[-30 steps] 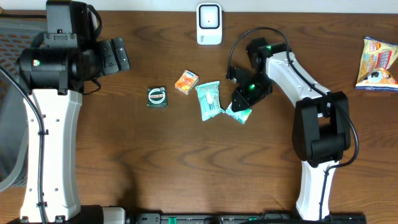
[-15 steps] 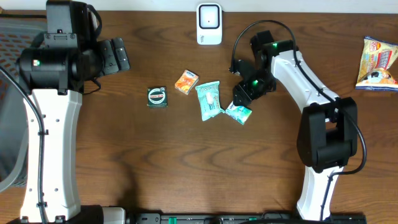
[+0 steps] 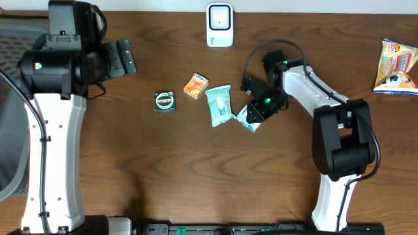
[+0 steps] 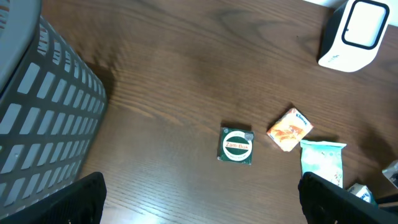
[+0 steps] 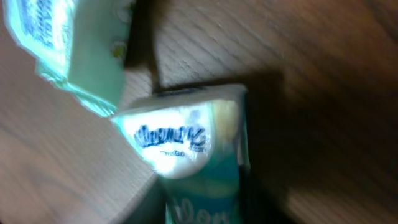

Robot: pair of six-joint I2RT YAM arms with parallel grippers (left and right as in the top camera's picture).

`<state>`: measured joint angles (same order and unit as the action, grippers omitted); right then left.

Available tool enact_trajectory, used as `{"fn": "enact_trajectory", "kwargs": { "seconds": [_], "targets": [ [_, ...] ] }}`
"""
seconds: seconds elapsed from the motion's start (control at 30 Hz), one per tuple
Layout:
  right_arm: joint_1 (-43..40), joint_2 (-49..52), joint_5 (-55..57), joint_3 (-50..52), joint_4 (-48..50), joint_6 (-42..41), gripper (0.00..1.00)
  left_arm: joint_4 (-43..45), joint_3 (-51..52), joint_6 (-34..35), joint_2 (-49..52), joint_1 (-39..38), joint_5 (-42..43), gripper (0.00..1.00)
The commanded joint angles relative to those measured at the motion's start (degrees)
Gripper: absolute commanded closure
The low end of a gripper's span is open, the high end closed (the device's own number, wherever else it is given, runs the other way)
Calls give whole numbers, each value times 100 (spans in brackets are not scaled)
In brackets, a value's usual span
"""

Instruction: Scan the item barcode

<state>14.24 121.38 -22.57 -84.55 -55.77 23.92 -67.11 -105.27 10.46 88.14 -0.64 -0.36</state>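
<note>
On the counter (image 3: 130,163), the small tissue pack (image 5: 180,140) is pinched by the right end effector (image 3: 253,113) (left end effector (image 3: 123,59) wide); next it must be lifted to the scanner (image 3: 219,25).

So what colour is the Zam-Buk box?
Zam-Buk box: dark green and white, clearest from left wrist.

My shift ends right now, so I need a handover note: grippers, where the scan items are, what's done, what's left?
Left gripper: open, empty, at the table's left near the grey basket.
Right gripper: down on the small Kleenex packet; a firm grip can't be confirmed.
Items: that packet is right beside the larger teal pack. The orange packet and green Zam-Buk tin are further left, and the snack bag is far right. The scanner stands at the back edge.
Done: nothing at the scanner yet.
Left: secure the packet, lift it, and show its barcode to the scanner.
</note>
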Motion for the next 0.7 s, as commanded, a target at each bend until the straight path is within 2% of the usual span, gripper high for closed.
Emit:
{"fn": "enact_trajectory", "kwargs": {
  "seconds": [0.0, 0.4, 0.53, 0.67],
  "targets": [
    [-44, 52, -348, 175, 103, -140, 99, -15, 4, -15, 28, -2, -31, 2],
    [-286, 33, -2577, -304, 52, -634, 99, -15, 4, -15, 28, -2, -31, 2],
    [-570, 33, -3849, -396, 66, -632, 99, -15, 4, -15, 28, -2, -31, 2],
    [-988, 33, -5635, -396, 144, -621, 99, -15, 4, -15, 28, -2, -31, 2]
  ]
}}
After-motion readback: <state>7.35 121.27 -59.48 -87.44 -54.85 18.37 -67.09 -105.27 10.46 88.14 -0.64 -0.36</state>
